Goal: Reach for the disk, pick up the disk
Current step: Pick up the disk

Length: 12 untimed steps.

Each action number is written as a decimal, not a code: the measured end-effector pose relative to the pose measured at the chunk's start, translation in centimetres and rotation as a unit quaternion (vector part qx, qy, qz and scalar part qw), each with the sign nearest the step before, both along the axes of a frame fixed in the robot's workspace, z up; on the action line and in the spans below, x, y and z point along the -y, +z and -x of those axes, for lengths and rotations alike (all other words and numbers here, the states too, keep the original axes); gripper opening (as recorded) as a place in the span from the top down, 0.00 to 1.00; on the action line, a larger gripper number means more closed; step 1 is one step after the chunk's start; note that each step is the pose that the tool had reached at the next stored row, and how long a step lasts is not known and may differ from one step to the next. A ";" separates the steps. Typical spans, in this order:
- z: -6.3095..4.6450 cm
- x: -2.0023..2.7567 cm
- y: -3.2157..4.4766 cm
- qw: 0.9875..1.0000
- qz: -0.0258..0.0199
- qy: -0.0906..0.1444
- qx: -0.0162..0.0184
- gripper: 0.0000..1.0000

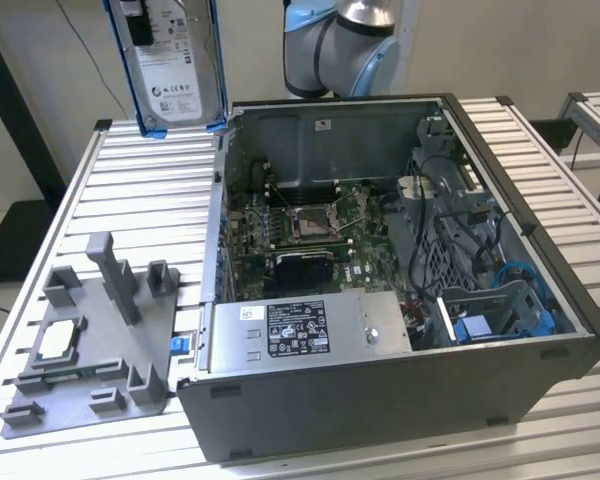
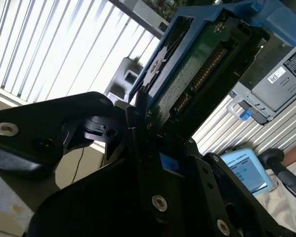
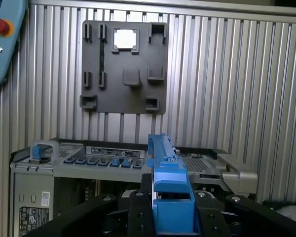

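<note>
Exterior view, disk (image 1: 170,70): silver drive in a blue bracket, held upright with its white label facing the camera, off the computer case (image 1: 380,400) at the far corner on the exterior view's left.
Disk, wrist views: its green circuit-board underside shows in the second wrist view (image 2: 187,64). In the first wrist view its blue bracket edge (image 3: 168,197) is seen end-on, high over the case.
Gripper: black fingers clamped on both sides of the disk's bracket, seen in both wrist views (image 2: 148,123) (image 3: 170,210); it is carrying the disk.
Robot arm (image 1: 345,40): pale blue and silver joint behind the case's far wall.
Computer case: lies open on its side on the slatted table (image 1: 140,190).
Motherboard (image 1: 310,215): inside the case, on its floor.
Power supply (image 1: 300,328): inside the case, against the near wall.
Blue bay bracket (image 1: 480,325): inside the case, near corner on the exterior view's right.
Grey fixture tray (image 1: 90,340) (image 3: 124,66): flat on the table, beside the case on the exterior view's left.
Small square chip (image 1: 58,343) (image 3: 125,38): seated in a pocket of the tray, well apart from the case.
</note>
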State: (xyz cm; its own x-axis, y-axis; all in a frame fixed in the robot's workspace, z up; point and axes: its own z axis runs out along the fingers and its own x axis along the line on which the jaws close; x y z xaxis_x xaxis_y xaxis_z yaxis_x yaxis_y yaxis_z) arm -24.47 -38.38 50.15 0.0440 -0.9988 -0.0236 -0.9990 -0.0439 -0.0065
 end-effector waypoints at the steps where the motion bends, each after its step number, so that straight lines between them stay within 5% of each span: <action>1: -0.3 0.00 -0.03 1.000 0.000 0.000 0.000 1.00; 12: -4.8 0.00 -0.15 1.000 0.000 -0.002 0.000 1.00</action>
State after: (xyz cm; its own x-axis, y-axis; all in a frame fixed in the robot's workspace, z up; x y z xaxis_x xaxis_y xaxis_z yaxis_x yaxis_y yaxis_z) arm -19.63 -38.37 50.00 0.0398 -0.9989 -0.0236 -0.9992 -0.0397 -0.0057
